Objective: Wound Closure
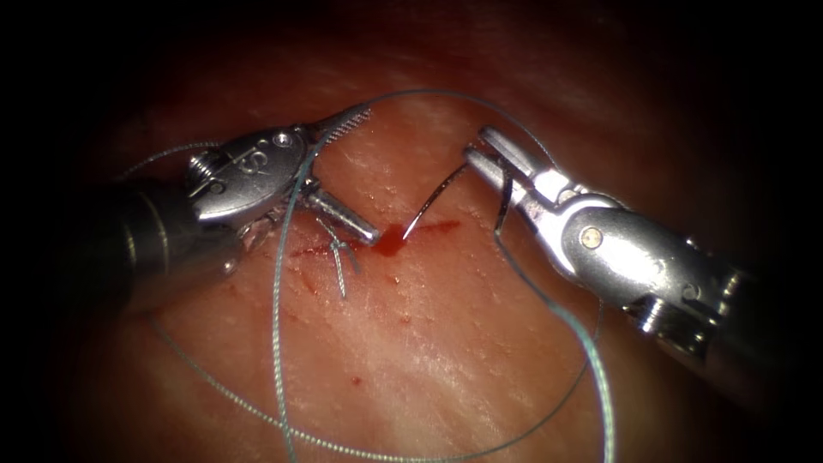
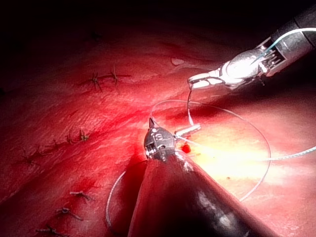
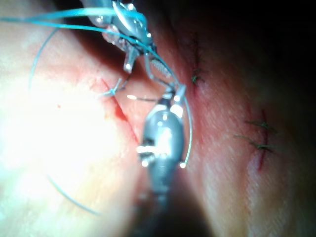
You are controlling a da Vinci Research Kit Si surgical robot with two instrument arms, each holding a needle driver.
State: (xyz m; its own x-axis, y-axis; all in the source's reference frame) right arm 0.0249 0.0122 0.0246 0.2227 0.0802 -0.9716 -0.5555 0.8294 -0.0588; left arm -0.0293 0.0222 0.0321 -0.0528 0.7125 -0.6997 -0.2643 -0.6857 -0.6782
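right gripper (image 1: 487,153) clenched on curved steel needle (image 1: 433,199) near its tail | needle tip at wet red cut (image 1: 429,228) | left gripper (image 1: 356,171) spread, ungrasping | fine thread (image 1: 279,326) looped over glistening tissue (image 1: 429,343)

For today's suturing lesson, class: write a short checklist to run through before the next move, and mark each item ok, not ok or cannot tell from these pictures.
1. Right claw shut on the needle, near its rear end: ok.
2. Needle tip down at the cut, by the red fluid; whether it is in the tissue: cannot tell.
3. Left claw open, holding nothing: ok.
4. Thread free of the tools: not ok, it lies across the left claw.
5. Earlier knot sits on the cut, left of the needle: ok.
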